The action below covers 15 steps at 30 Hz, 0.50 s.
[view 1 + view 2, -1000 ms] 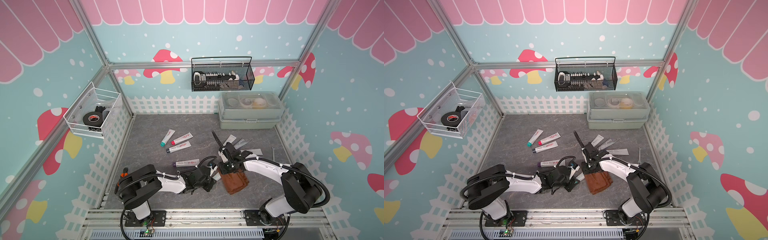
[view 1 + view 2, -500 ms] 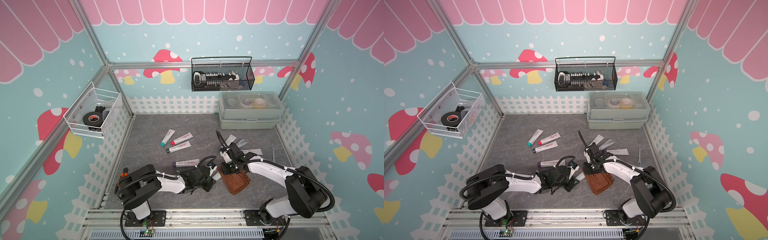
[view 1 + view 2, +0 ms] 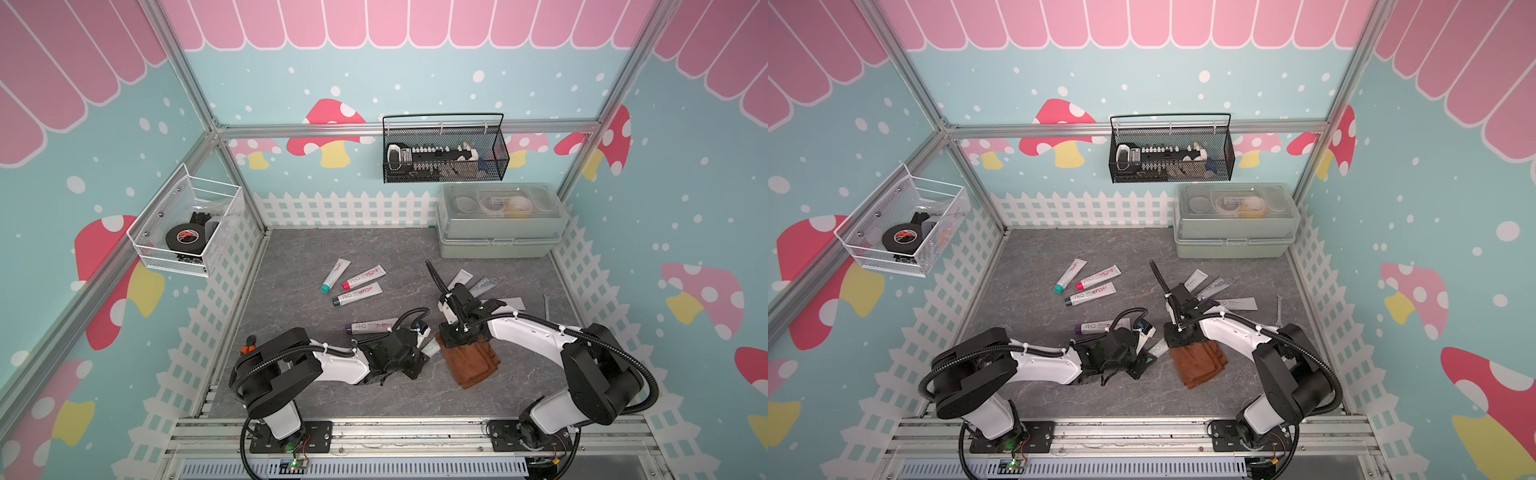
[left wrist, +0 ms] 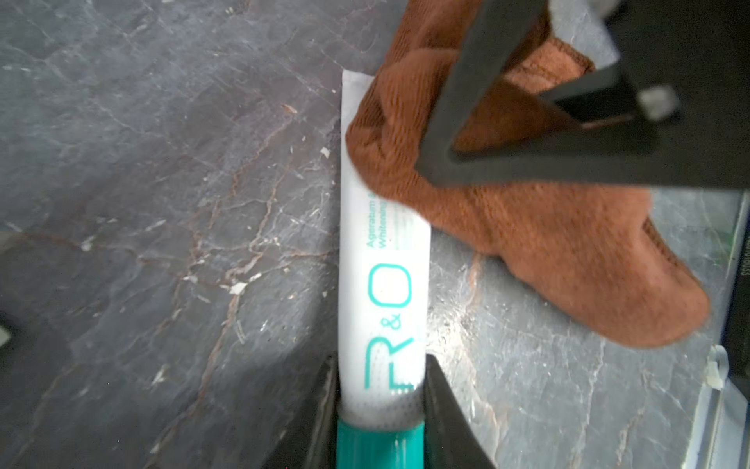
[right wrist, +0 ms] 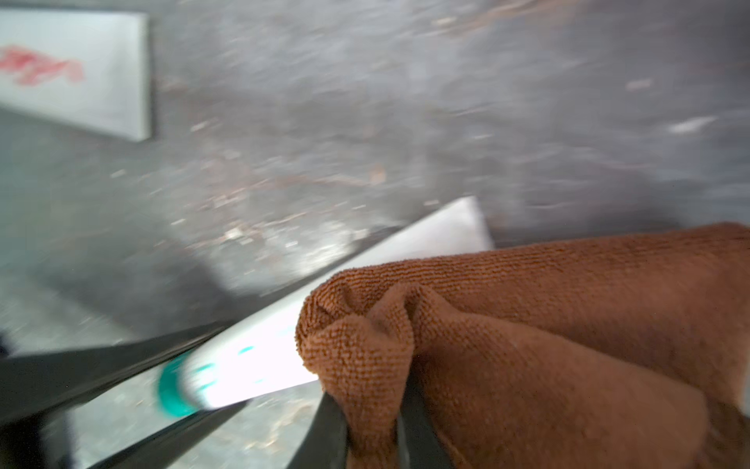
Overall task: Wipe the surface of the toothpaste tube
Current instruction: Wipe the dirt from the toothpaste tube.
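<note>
The left gripper (image 4: 381, 377) clamps the toothpaste tube (image 4: 385, 284) near its teal cap on the table (image 4: 162, 162); the right gripper (image 5: 371, 426) pinches a brown cloth (image 5: 548, 325) over its tail. A white wall basket (image 3: 166, 259) holds black tape (image 3: 185, 237).

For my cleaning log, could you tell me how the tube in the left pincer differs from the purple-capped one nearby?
The held tube has a teal cap, the purple-capped tube a purple one. The held tube is clamped near its cap by the left pincer, brown cloth over its far end; the purple-capped tube lies ungripped. Both are white.
</note>
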### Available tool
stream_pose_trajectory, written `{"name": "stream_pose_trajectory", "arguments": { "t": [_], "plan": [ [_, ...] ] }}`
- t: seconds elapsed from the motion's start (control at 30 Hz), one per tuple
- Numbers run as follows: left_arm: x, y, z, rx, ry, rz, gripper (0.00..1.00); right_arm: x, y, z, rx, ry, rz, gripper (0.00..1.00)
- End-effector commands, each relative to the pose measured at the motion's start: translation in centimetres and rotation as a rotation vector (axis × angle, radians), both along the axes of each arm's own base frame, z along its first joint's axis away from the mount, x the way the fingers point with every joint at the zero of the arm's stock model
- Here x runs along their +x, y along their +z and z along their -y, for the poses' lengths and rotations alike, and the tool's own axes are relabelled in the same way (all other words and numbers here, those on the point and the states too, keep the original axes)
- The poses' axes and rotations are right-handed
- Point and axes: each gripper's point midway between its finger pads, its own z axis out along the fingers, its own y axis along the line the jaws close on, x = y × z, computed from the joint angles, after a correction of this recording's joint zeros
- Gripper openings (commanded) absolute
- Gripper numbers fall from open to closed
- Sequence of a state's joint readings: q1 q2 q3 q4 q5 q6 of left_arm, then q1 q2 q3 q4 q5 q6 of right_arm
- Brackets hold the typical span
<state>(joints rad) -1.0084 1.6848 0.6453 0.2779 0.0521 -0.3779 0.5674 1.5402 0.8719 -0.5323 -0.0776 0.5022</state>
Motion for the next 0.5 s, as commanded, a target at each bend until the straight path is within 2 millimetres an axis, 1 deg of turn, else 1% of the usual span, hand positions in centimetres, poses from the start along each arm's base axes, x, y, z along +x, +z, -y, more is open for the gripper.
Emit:
{"name": "stream_pose_trajectory", "arguments": {
  "t": [0.0,0.1,0.27,0.33,0.4,0.47],
  "plan": [
    [0.5,-0.9,-1.8,0.042,0.058,-0.009,0.28,-0.8,-3.0,6.2,-0.269,-0.076,-0.079,0.14],
    [0.1,-1.0,-1.5,0.034,0.039,-0.020,0.28,-0.2,-3.0,6.0,-0.236,-0.086,-0.087,0.14],
    [-1.0,-1.1,-0.7,0.017,-0.012,-0.042,0.28,0.1,-0.1,4.2,-0.100,-0.072,-0.029,0.14],
    [-1.2,-1.3,-0.2,0.027,-0.029,-0.048,0.28,-0.5,0.4,2.6,-0.018,-0.037,-0.052,0.15],
    [-1.4,-1.6,0.2,0.037,-0.043,-0.054,0.28,-1.7,0.5,0.8,0.062,0.015,-0.098,0.15],
    [-1.6,-1.6,0.5,0.038,-0.053,-0.055,0.28,-2.7,0.7,-0.6,0.129,0.048,-0.119,0.15]
  ]
}}
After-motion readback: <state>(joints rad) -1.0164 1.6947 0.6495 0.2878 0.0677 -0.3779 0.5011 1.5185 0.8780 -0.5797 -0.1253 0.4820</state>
